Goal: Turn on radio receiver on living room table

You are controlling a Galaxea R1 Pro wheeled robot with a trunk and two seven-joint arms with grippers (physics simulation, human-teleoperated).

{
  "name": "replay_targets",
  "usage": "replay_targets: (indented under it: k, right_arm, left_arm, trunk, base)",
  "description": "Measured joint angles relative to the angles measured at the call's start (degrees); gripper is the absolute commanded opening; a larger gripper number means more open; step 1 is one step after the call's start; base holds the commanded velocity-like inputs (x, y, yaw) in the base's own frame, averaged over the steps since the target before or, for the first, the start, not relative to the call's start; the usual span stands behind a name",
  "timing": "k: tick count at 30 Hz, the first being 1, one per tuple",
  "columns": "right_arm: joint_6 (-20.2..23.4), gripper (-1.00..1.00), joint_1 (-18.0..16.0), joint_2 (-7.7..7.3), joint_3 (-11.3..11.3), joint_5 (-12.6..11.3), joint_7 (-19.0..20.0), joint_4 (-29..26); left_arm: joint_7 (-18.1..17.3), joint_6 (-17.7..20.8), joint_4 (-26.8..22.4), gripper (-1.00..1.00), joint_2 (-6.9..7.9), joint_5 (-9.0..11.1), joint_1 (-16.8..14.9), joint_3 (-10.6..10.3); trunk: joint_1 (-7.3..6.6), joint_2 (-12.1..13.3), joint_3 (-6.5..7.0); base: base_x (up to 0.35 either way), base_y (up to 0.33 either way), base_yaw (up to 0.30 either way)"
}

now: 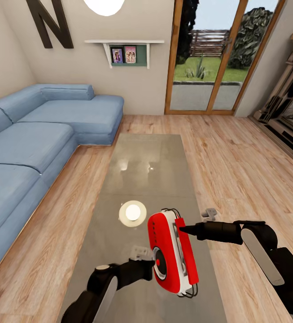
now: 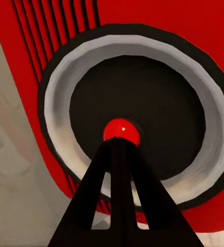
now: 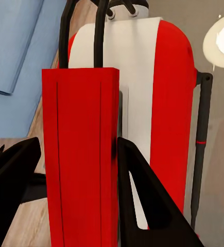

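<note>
Radio (image 1: 172,253) sits lifted over the near end of the table (image 1: 146,170), your right gripper (image 3: 78,195) clamped on its red side tab. Your left gripper (image 2: 121,141), fingers together, has its tip at the small red button (image 2: 122,130) in the dial. Judging from this, you're at the switching step: push gently and keep the right grip steady.

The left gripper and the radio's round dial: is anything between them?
Nothing. In the left wrist view the left gripper's closed fingertips reach the red button at the centre of the radio receiver's dark dial.
</note>
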Motion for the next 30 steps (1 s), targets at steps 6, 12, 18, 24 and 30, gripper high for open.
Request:
replay_targets:
  k: [6,12,18,24,30]
  right_arm:
    - [0.0,-1.0,-0.01,0.0,0.01,0.01,0.0,0.0]
    - [0.0,-1.0,-0.01,0.0,0.01,0.0,0.0,0.0]
    - [0.0,-1.0,0.0,0.0,-0.01,0.0,-0.02,0.22]
    - [-0.01,-1.0,0.0,0.0,-0.55,3.73,-0.37,0.5]
    - [-0.13,-1.0,-0.01,0.18,-1.5,14.95,-5.85,0.62]
  left_arm:
    - [0.02,-2.86,4.68,-1.0,-0.46,0.11,-1.86,0.0]
    - [0.01,-3.36,5.16,-1.0,-0.56,0.07,-1.99,-0.04]
    - [-0.15,-3.3,4.72,-1.0,-0.57,0.17,-2.0,-0.04]
    - [-0.78,-2.68,4.03,-1.0,-0.54,0.16,-2.0,-0.08]
    - [-0.82,-2.28,2.36,-1.0,-0.34,0.18,-2.0,-0.08]
  trunk:
    - [0.0,0.0,0.0]
    - [0.0,0.0,0.0]
    - [0.0,0.0,0.0]
    - [0.0,0.0,0.0]
    - [0.0,0.0,0.0]
  base:
    - [0.0,0.0,0.0]
    - [0.0,0.0,0.0]
    - [0.0,0.0,0.0]
    - [0.0,0.0,0.0]
    - [0.0,0.0,0.0]
